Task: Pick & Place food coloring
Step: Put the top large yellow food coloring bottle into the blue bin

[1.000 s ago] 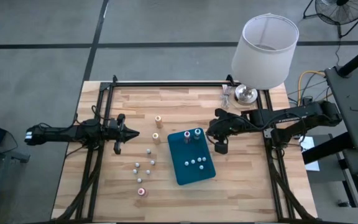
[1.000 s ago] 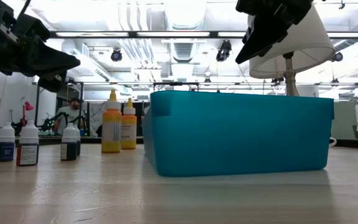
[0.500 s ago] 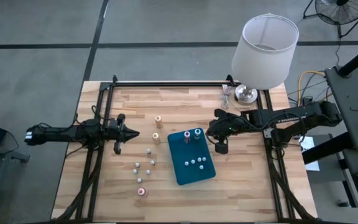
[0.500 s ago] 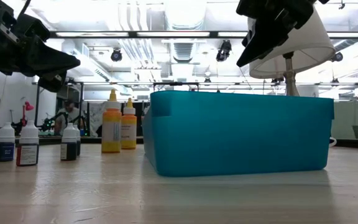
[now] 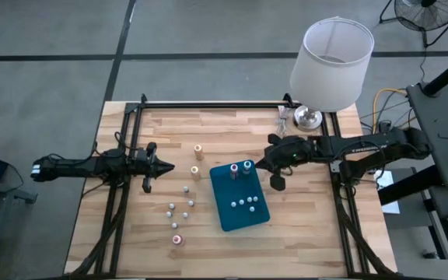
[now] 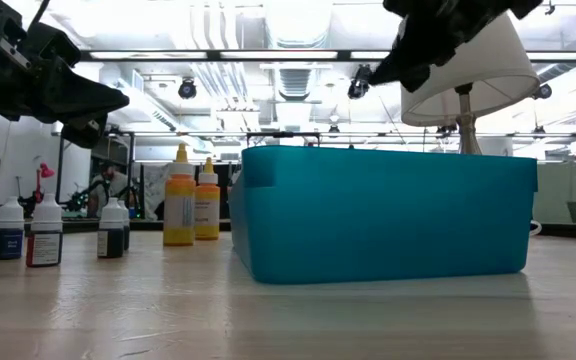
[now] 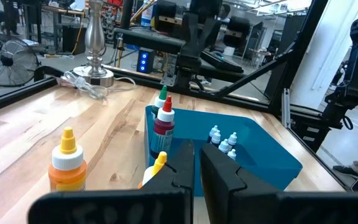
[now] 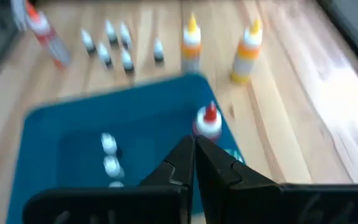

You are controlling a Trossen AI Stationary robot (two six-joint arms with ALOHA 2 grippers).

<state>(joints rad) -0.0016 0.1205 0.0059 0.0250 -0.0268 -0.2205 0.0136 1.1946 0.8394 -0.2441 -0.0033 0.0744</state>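
On table, left of tray: loose food coloring (image 5: 183, 205) bottles; several already inside teal tray (image 5: 239, 216).
Right gripper (image 5: 264, 162): pressed together, empty, above tray's far right.
Left gripper (image 5: 164, 167): closed, waiting left.
Technique: spread fingers first, descend centred over one cap.

The table (image 5: 232, 241) is made of light wood boards with a black metal frame along its edges. A teal tray (image 5: 239, 197) sits on it, near the middle and a bit toward the right arm's side. Just beside the tray, toward the left arm, two orange-topped bottles (image 5: 197, 159) stand one behind the other. Nearer the front, a small bunch of tiny whitish bottles (image 5: 180, 205) stands on the wood, and one pink-topped bottle (image 5: 177, 240) stands closest to the front edge. At the far right corner a lamp (image 5: 329, 66) with a white shade stands on its shiny metal base.
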